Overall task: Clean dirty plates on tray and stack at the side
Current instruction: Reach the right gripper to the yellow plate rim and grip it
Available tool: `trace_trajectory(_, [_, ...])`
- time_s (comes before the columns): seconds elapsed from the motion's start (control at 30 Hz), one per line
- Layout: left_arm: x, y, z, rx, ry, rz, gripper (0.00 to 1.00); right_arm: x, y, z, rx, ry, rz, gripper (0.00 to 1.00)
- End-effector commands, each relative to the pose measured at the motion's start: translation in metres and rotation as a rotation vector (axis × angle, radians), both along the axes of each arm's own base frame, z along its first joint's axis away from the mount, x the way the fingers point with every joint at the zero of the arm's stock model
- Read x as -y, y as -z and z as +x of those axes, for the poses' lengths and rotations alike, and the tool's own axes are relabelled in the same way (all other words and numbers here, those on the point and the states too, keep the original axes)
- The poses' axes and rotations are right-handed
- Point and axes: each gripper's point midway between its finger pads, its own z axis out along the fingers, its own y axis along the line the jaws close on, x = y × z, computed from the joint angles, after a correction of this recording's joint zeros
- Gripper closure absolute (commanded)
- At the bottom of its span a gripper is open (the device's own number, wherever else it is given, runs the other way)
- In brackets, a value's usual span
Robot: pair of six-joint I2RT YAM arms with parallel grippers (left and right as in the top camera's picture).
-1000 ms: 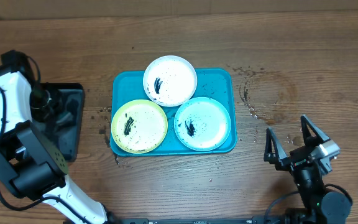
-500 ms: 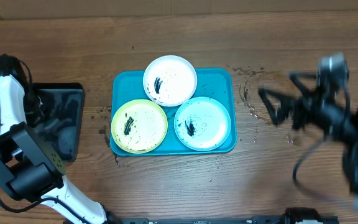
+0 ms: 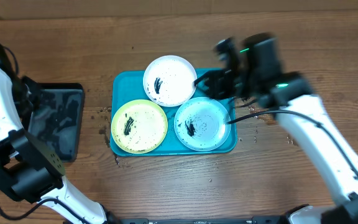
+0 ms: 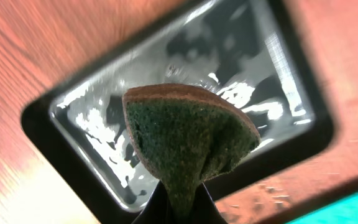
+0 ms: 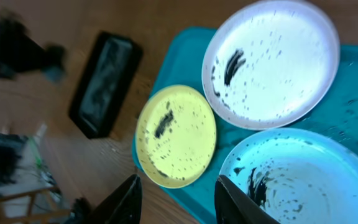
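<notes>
OVERHEAD: On the wood-grain desk (image 3: 73, 43), the turquoise tray (image 3: 219, 144), a rounded rectangle of plastic with a raised rim, sits at frame center. It carries three round plates, all flecked with black: the white plate (image 3: 169, 81) at top, the yellow-green plate (image 3: 138, 126) at lower left and the light blue plate (image 3: 202, 123) at lower right. My right end effector (image 3: 211, 84), blurred, hangs over the tray's upper right, beside the white plate. A glossy black tray (image 3: 55, 121) lies at frame left.

LEFT WRIST: My left end effector (image 4: 174, 202) pinches a coarse, dark green sponge (image 4: 188, 134) with a brown edge, at bottom center. Behind it lies the black tray, its shiny floor catching white glints. A turquoise corner shows at lower right.

RIGHT WRIST: My right end effector's two dark fingers (image 5: 126, 199) stand partly open at the bottom edge, holding nothing. The three smeared plates fill the right half of the frame.
</notes>
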Motion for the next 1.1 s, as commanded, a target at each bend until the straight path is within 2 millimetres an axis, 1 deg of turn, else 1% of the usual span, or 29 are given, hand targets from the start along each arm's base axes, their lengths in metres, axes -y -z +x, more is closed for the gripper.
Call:
trace_trajectory(0.0, [0.007,-0.04,0.011,0.093,0.056,0.036,0.96,-0.014,0.02,0.014,-0.003,0.153,-0.139,0.59])
trace_trajectory(0.07, [0.017,-0.034,0.016,0.085,0.109,0.02,0.96,-0.025,0.03,0.013,-0.021,0.14,-0.164,0.57])
trace_trajectory(0.13, [0.029,-0.023,0.017,0.062,0.149,-0.005,0.96,-0.036,0.044,0.013,-0.058,0.133,-0.168,0.57])
trace_trajectory(0.2, [0.036,-0.013,0.017,0.042,0.175,-0.014,0.96,-0.043,0.058,0.013,-0.086,0.119,-0.181,0.57])
trace_trajectory(0.3, [0.034,-0.005,0.019,0.045,0.182,-0.006,0.96,-0.055,0.08,0.013,-0.132,0.087,-0.192,0.57])
trace_trajectory(0.37, [0.029,-0.002,0.019,0.052,0.17,0.0,0.96,-0.061,0.09,0.015,-0.144,0.073,-0.19,0.56])
trace_trajectory(0.43, [0.027,-0.002,0.019,0.064,0.159,-0.018,0.96,-0.067,0.095,0.018,-0.147,0.052,-0.188,0.51])
trace_trajectory(0.5, [0.024,-0.002,0.016,0.062,0.151,-0.019,0.96,-0.071,0.097,0.023,-0.141,0.05,-0.185,0.41])
trace_trajectory(0.53, [0.024,-0.002,0.016,0.061,0.15,-0.02,0.96,-0.076,0.095,0.025,-0.126,0.046,-0.169,0.34])
trace_trajectory(0.57, [0.025,-0.002,0.016,0.062,0.152,-0.024,0.96,-0.082,0.094,0.028,-0.109,0.039,-0.15,0.3])
trace_trajectory(0.63, [0.029,-0.002,0.017,0.072,0.162,-0.045,0.96,-0.088,0.093,0.028,-0.095,0.026,-0.136,0.28])
trace_trajectory(0.67, [0.032,-0.002,0.019,0.081,0.181,-0.061,0.96,-0.091,0.093,0.027,-0.09,0.023,-0.135,0.31])
trace_trajectory(0.7, [0.036,-0.002,0.021,0.092,0.209,-0.08,0.96,-0.093,0.093,0.028,-0.081,0.023,-0.134,0.45])
trace_trajectory(0.73, [0.04,-0.002,0.023,0.104,0.236,-0.099,0.96,-0.095,0.093,0.029,-0.075,0.021,-0.129,0.51])
trace_trajectory(0.77, [0.043,-0.002,0.024,0.113,0.257,-0.113,0.96,-0.097,0.094,0.029,-0.069,0.018,-0.126,0.52])
trace_trajectory(0.83, [0.049,-0.003,0.027,0.129,0.303,-0.137,0.96,-0.1,0.098,0.03,-0.058,0.019,-0.128,0.52])
trace_trajectory(0.9, [0.049,-0.003,0.027,0.129,0.305,-0.137,0.96,-0.099,0.112,0.033,-0.06,0.053,-0.169,0.54])
trace_trajectory(0.93, [0.049,-0.003,0.027,0.131,0.305,-0.137,0.96,-0.097,0.122,0.033,-0.078,0.081,-0.196,0.55])
trace_trajectory(0.97, [0.049,-0.003,0.027,0.131,0.305,-0.136,0.96,-0.095,0.134,0.03,-0.113,0.113,-0.226,0.56])
trace_trajectory(1.07, [0.049,-0.003,0.027,0.129,0.305,-0.136,0.96,-0.093,0.156,0.021,-0.174,0.112,-0.267,0.57])
